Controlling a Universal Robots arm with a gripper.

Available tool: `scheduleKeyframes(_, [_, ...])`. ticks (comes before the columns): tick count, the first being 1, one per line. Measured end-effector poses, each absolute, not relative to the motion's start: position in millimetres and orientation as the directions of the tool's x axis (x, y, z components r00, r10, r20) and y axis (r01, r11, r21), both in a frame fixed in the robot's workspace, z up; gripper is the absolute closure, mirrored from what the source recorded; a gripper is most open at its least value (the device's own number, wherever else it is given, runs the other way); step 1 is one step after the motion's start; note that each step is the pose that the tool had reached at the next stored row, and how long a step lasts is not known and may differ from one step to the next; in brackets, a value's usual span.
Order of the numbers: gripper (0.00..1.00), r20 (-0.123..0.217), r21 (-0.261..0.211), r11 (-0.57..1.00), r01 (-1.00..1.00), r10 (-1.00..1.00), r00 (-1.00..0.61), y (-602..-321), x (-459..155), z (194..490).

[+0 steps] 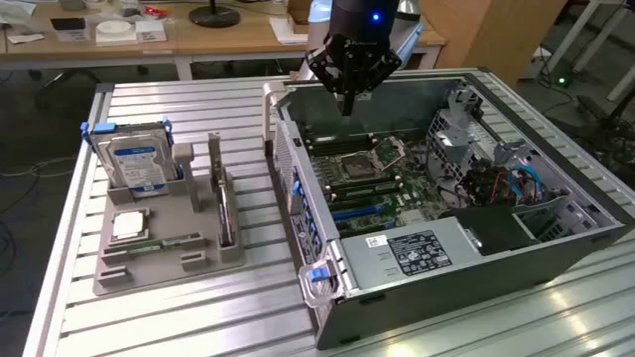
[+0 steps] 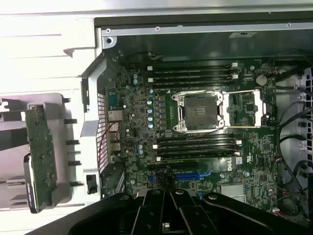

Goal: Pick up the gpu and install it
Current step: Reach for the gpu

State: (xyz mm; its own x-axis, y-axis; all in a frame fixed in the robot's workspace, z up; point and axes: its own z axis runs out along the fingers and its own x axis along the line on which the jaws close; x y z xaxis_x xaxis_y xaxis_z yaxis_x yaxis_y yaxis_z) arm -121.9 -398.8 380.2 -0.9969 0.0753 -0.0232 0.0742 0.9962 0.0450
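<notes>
Jaws are together, gripping nothing, as the gripper hangs above the far end of the open computer case. On the exterior view's left, a gray holder carries the hard drive. Next comes the gpu, standing on edge in the holder, well apart from the gripper. To the right, the motherboard lies exposed inside the case.

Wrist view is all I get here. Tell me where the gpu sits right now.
Observer: The gpu stands on edge in the grey holder on the table, at the exterior view's left of the computer case.
Operator: Report what the gripper carries.
Observer: Nothing. The gripper is shut and empty, hanging over the open case.
Operator: Name what stands beside the gpu.
Observer: A hard drive with a blue-white label, upright in the same holder.
</notes>
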Motion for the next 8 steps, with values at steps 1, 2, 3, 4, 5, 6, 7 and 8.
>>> scheduleKeyframes(1, [0.90, -0.023, 0.045, 0.996, 0.074, 0.075, -0.997, -398.9, -121.9, 380.1])
scheduleKeyframes(2, [0.90, -0.023, 0.045, 0.996, 0.074, 0.075, -0.997, -398.8, -121.9, 380.1])
scheduleKeyframes(3, [0.90, -0.023, 0.045, 0.996, 0.074, 0.075, -0.997, -398.9, -121.9, 380.1])
scheduleKeyframes(4, [0.90, -0.023, 0.045, 0.996, 0.074, 0.075, -0.997, -398.9, -121.9, 380.1])
scheduleKeyframes(5, [0.90, -0.024, 0.045, 0.996, 0.074, 0.075, -0.997, -398.9, -122.6, 380.0])
scheduleKeyframes(6, [0.90, -0.023, 0.045, 0.996, 0.074, 0.075, -0.997, -398.9, -123.7, 380.0])
scheduleKeyframes(7, [0.90, -0.023, 0.045, 0.996, 0.074, 0.075, -0.997, -398.9, -125.2, 380.1])
scheduleKeyframes(8, [0.90, -0.023, 0.045, 0.996, 0.074, 0.075, -0.997, -398.8, -126.7, 380.1])
